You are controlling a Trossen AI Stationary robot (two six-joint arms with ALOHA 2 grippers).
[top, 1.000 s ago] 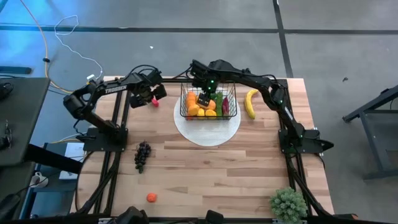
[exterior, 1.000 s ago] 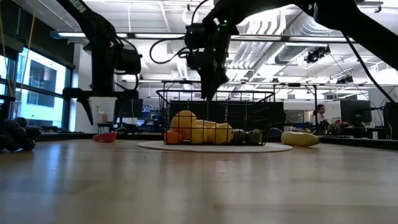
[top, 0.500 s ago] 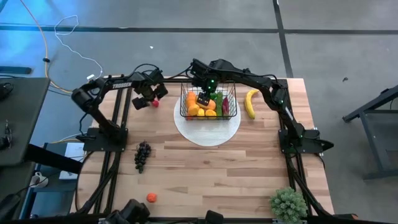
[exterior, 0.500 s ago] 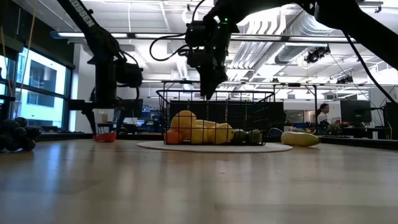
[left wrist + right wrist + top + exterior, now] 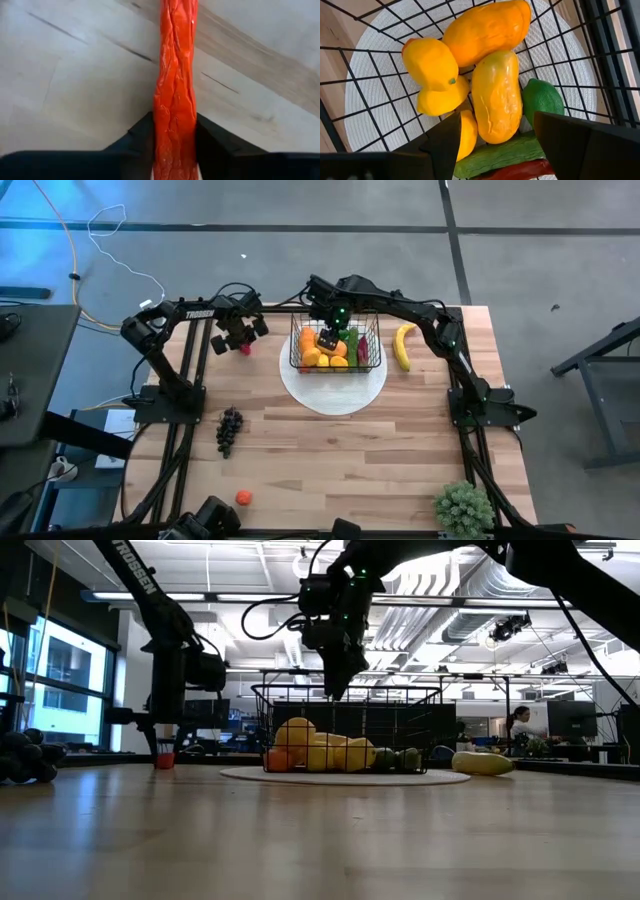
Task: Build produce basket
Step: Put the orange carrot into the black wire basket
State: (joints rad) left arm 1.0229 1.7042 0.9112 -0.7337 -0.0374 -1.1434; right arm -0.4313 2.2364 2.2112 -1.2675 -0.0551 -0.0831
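Wooden desk [image 5: 330,450] planks carry scattered produce: nearest, a potted plant [image 5: 463,506] at 1 corner and a small tomato [image 5: 243,498]; farther in, dark grapes [image 5: 229,430]. Beyond them the basket [image 5: 335,345] sits on a round white plate [image 5: 335,392], holding mangoes [image 5: 496,97], lemons [image 5: 431,64] and a green lime [image 5: 542,98]. Right gripper [image 5: 327,340] hangs over the basket, fingers spread apart. A banana [image 5: 402,346] lies just beside it. Left gripper [image 5: 240,341] clamps a red pepper [image 5: 175,95] at the desk's far side.
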